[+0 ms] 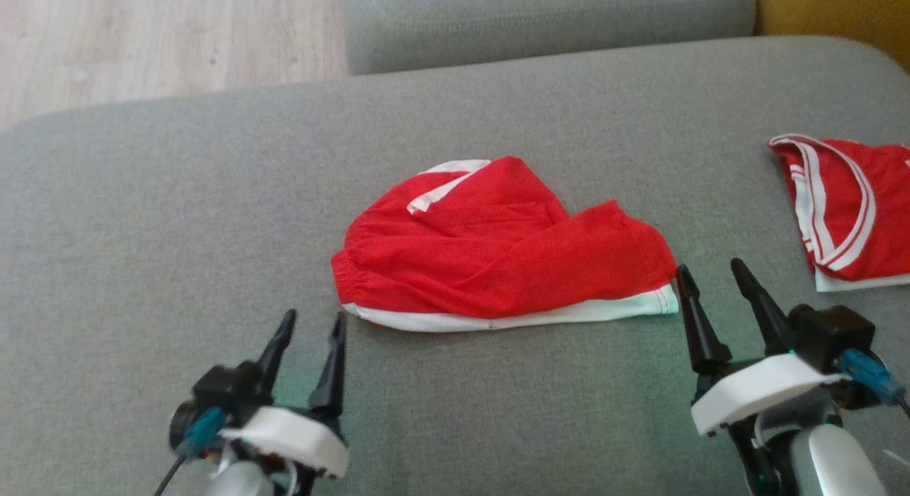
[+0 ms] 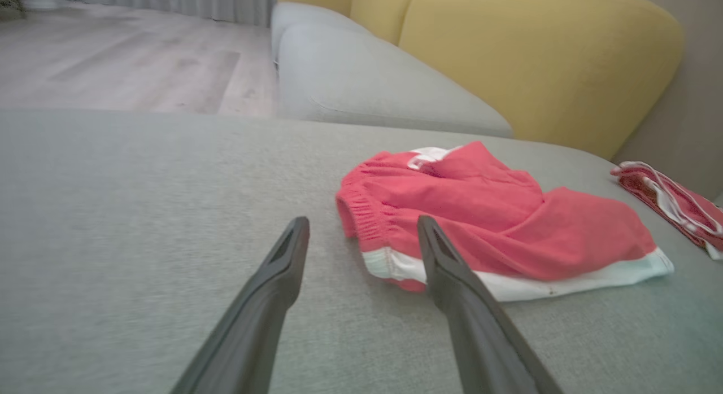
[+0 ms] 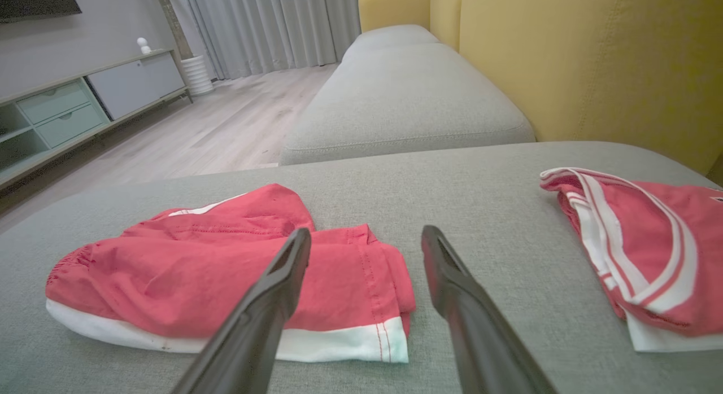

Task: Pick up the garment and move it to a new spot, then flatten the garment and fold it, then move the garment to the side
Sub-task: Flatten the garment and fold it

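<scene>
Both jaws stand spread apart and hold nothing. From the head view, the left gripper hangs over bare grey cushion just short of the near-left corner of the red garment, and the right gripper sits just beside its near-right corner, at the white hem. The garment lies crumpled in the middle of the cushion, with a white band along its near edge and a white strip showing at the far side. A second red piece with white stripes lies well apart at the right, cut by the frame. Wide open cushion runs to the left of the garment and beyond it, up to the rounded far edge, where pale floor and a far cushion begin.

The left wrist view adds what the head view does not: the gathered elastic end of the garment, lying beyond the gap between the fingers, and a yellow backrest rising behind the cushions.

The right wrist view looks down on the garment's other end – a folded corner with stitched white hem, partly behind the left finger. A bare strip of cushion separates it from the striped piece. Farther off stand grey curtains and a low cabinet – the floor between them and the cushion lies open.
</scene>
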You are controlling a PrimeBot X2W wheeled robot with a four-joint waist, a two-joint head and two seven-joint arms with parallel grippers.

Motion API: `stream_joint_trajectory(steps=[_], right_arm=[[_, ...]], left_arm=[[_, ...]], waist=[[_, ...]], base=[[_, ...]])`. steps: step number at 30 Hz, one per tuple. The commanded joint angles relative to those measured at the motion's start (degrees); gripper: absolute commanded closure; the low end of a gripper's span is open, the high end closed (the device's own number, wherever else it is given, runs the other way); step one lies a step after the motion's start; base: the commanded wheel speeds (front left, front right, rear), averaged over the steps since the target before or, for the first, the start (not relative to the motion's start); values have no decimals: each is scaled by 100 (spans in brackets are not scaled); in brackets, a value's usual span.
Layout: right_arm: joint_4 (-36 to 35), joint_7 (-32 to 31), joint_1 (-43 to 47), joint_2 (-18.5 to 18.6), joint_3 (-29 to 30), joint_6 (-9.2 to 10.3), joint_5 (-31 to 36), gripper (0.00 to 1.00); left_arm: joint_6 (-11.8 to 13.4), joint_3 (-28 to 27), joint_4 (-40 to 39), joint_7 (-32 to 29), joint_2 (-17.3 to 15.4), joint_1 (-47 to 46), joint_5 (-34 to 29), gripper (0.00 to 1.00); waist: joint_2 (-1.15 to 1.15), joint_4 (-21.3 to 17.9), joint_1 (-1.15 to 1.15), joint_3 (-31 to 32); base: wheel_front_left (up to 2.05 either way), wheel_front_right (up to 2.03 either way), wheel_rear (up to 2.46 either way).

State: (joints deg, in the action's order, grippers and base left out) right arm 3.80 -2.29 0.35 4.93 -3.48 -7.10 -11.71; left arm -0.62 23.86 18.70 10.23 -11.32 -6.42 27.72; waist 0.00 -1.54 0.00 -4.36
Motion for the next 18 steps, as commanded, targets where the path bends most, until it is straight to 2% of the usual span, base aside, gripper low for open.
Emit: stream_joint_trajectory(steps=[1,5,12,15,17,18], right_arm=[[-193,4,-296,23,-151,-39,-32,0],[-154,63,-478,47,-258,-39,-65,0],[-6,164,-623,73,-330,-39,-124,0],[42,193,-635,70,-318,-39,-124,0],[71,212,-641,79,-312,-39,-132,0],[85,219,-645,83,-308,-39,-134,0]], left_arm=[[-33,-158,-76,7,-32,-355,-20,0],[-228,16,818,-23,258,-873,32,0],[-129,-14,1729,16,399,-1345,48,0],[-201,6,1936,24,432,-1445,91,0],[-292,61,2032,41,438,-1499,96,58],[-324,81,2070,65,442,-1525,96,100]], waist=[[0,-19,0,-85],[0,-123,0,-324],[0,-302,0,-495],[0,-336,0,-517],[0,-344,0,-525],[0,-344,0,-527]], base=[[0,0,0],[0,0,0],[0,0,0],[0,0,0],[0,0,0],[0,0,0]])
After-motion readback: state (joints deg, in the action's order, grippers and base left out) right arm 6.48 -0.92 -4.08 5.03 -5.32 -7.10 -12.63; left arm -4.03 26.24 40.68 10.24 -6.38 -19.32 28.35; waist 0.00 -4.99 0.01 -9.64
